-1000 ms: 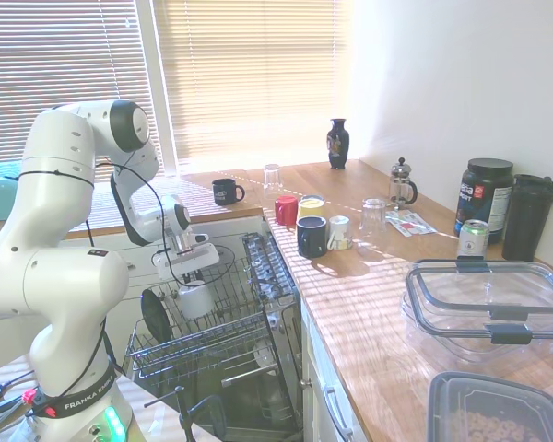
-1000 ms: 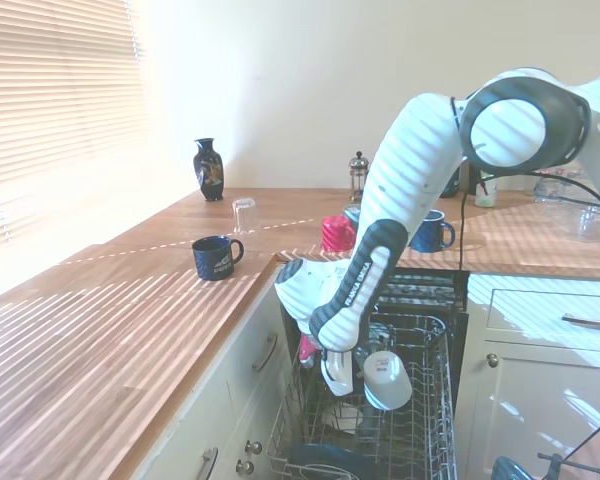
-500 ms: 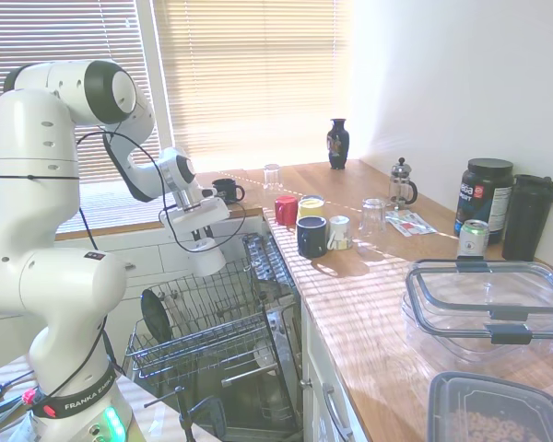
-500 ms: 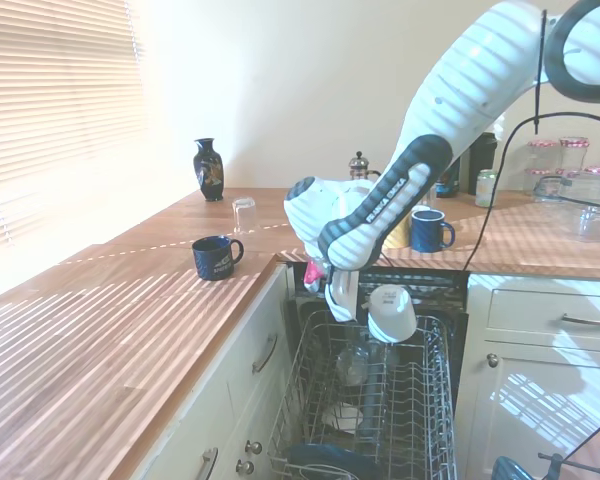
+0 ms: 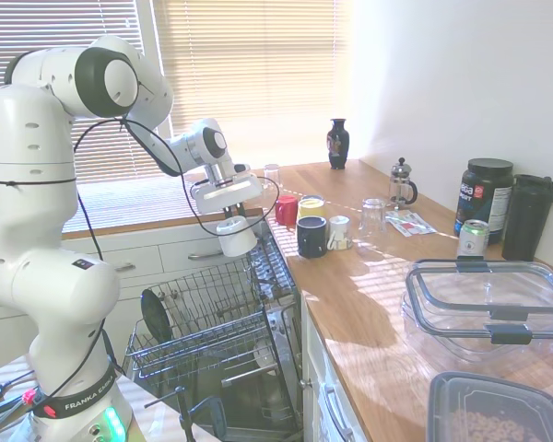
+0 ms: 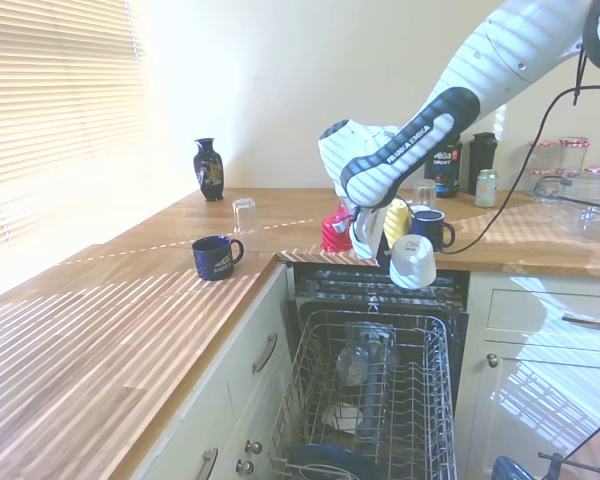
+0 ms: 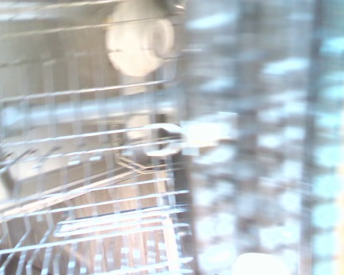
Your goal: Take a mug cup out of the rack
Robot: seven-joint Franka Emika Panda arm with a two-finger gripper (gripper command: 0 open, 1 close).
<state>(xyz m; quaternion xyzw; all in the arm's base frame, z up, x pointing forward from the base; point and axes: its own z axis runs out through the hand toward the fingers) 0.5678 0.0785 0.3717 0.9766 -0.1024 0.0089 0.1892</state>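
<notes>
Readable print: "FRANKA EMIKA" on the arm; the black tub's (image 5: 485,198) label says "vega sport".
Gripper: gripper (image 5: 229,224) (image 6: 380,240) clamped on the mug (image 5: 237,238) (image 6: 412,264).
Mug: plain white cylinder, glossy ceramic, tilted, in the air above the rack's far end, near the worktop (image 5: 369,295) edge.
Rack: rack (image 5: 212,322) (image 6: 380,400) of grey wire with upright prongs, pulled out; a glass (image 6: 352,365) lies in it.
Worktop: striped wood; navy mug (image 5: 311,236), red mug (image 5: 287,210), small vase (image 5: 338,144).
Wrist view: blurred wire grid and a white cup near the top.
</notes>
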